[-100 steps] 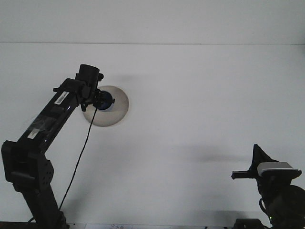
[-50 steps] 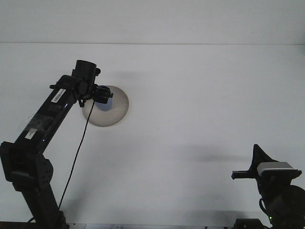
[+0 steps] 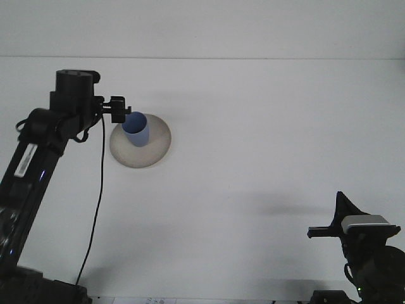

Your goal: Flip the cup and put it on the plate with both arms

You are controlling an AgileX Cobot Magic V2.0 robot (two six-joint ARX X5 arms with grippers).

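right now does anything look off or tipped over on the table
Nothing stands out. The blue cup stands mouth up on the beige plate, toward its left side rather than centred. The left gripper shows right beside the cup's rim in the image; how high it is and whether it touches are unclear. The right gripper sits low, far from the plate. No spill or damage shows.

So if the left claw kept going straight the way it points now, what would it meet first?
The blue cup, standing open end up on the plate. The left claw points right and down, its tip by the cup's rim in the image, though depth is unclear from this one view.
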